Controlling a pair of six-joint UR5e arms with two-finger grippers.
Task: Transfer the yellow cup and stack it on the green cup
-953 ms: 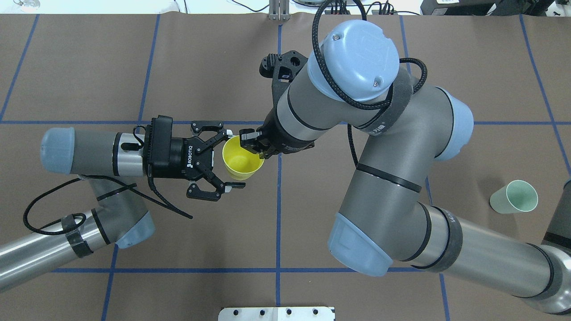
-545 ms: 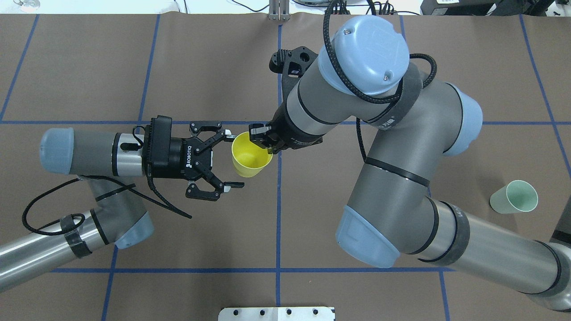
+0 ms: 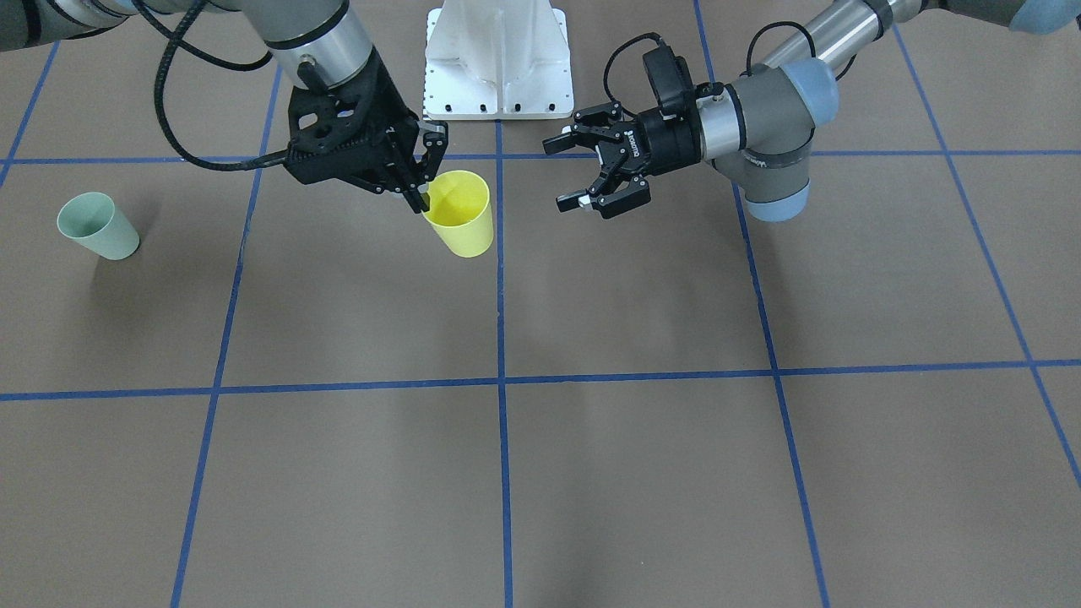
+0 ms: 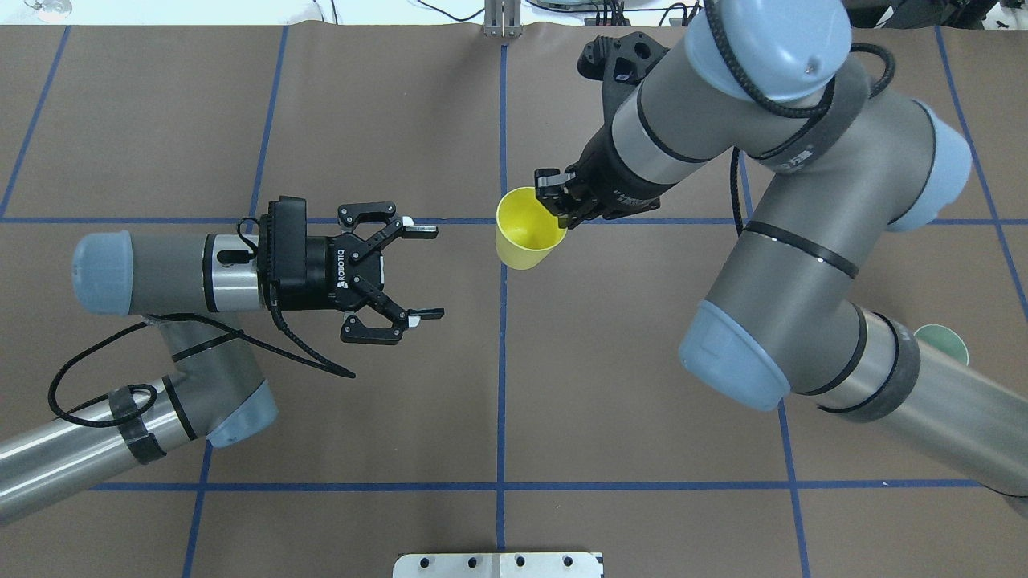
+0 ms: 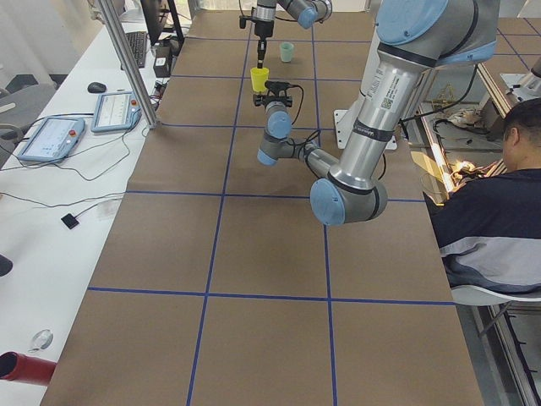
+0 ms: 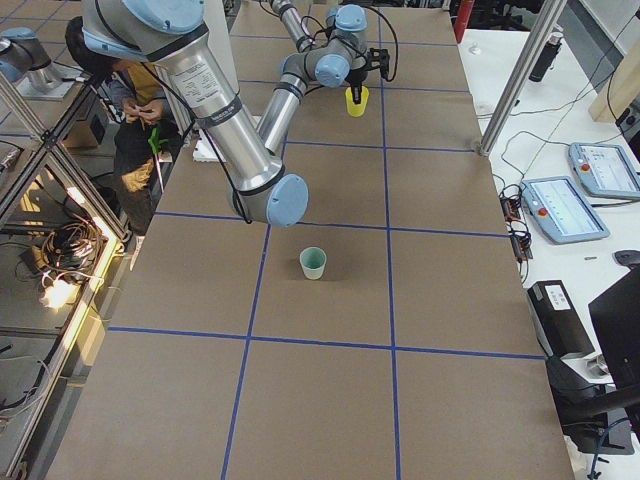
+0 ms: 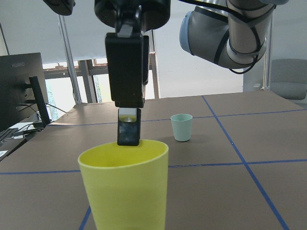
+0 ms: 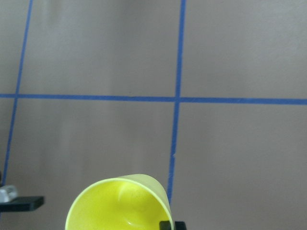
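Fingers nearest the left wrist camera come first: the left fingers (image 4: 419,233) are spread wide and hold nothing. They point across the counter (image 4: 361,441) at the yellow cup (image 4: 526,233), with a clear gap between their tips and its wall.

Just past that gap the yellow cup hangs upright, mouth up, close to a crossing of 2 blue tape lines (image 4: 501,361). No contact shadow shows under it in the front-facing view, so it appears to be lifted off the counter. The right fingers (image 7: 128,132) come down on it from above and are closed on its rim, 1 finger inside the wall and 1 outside, on the side away from the left arm.

Farthest off, the green cup (image 3: 97,226) stands upright and empty on the counter. It is well apart from the yellow cup, out on the robot's right. In the overhead view the right arm hides most of it.

I judge the step in hand to be the carry, with the cup held by the right fingers alone and nothing stacked yet. The next move calls for a level sweep to the green cup. The yellow cup's base must then be centred over the green mouth and lowered straight in. Only once it is seated should the right fingers let go. A pinch at 1 point on the rim may let the cup tilt, so the alignment needs care.
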